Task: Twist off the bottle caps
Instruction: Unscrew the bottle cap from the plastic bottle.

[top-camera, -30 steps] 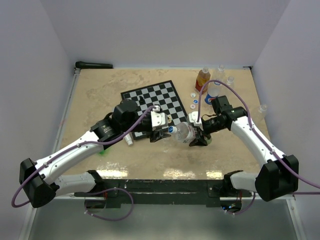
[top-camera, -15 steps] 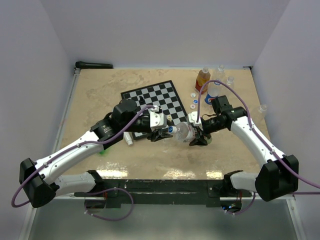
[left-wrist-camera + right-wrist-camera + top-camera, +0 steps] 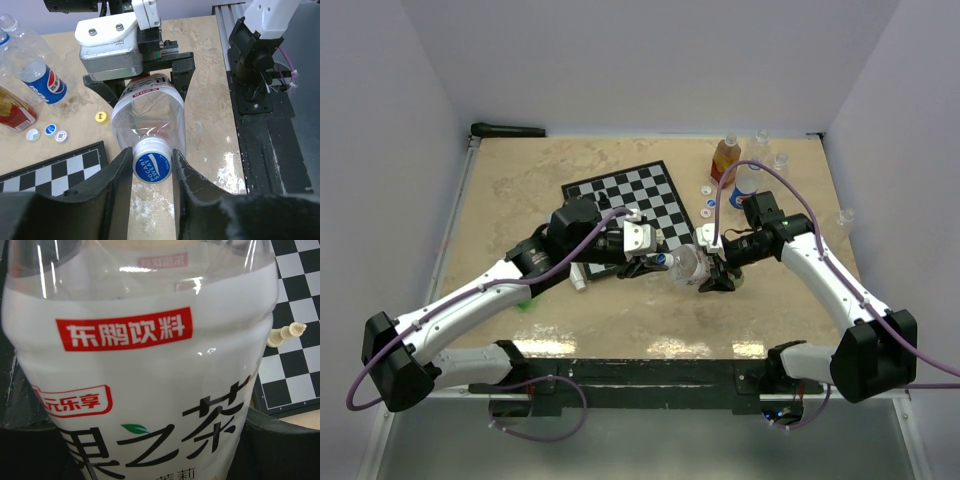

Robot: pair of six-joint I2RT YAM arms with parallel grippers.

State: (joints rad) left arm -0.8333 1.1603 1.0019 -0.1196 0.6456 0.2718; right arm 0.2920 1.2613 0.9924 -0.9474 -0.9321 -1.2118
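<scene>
1. Grips the clear bottle (image 3: 150, 117) around its labelled body with the right gripper (image 3: 142, 87), jaws closed on it.
2. Holds it tilted steeply, cap end up, over the table (image 3: 520, 200), just off the chessboard (image 3: 630, 205) and its near right corner.
3. Brackets the blue cap (image 3: 153, 167) with the left gripper (image 3: 655, 262), jaws narrow, one finger at each side.
4. Those pads touch the cap.

Bottle (image 3: 148, 117): clear plastic, smooth and glossy, catching highlights. Its white label (image 3: 140, 390): glossy printed film. Blue cap (image 3: 152, 166): opaque plastic, ribbed rim, slight sheen. Left gripper (image 3: 152, 172) fingers (image 3: 116, 192): matt black plastic, faintly grainy. Right gripper (image 3: 145, 85) housing (image 3: 107, 47): dull silver-grey, metal-looking, with screw heads. Table (image 3: 210, 75): beige stone pattern, polished, reflective.
</scene>
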